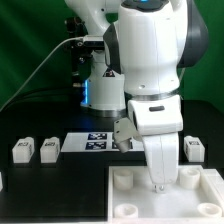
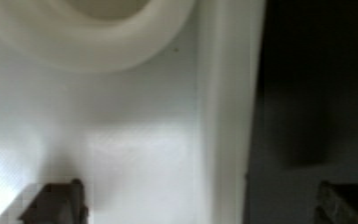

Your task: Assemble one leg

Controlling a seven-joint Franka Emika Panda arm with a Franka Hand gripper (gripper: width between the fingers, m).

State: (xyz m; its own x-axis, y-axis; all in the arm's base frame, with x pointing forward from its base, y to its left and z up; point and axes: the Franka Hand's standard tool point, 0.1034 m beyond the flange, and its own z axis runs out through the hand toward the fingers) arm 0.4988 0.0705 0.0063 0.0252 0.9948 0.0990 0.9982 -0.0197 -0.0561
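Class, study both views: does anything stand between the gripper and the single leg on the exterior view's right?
A round white socket on the panel does. The gripper hangs over the white panel, its fingers apart and empty. The leg stands on the black table just beyond the panel's edge, with the raised rim also between it and the gripper.
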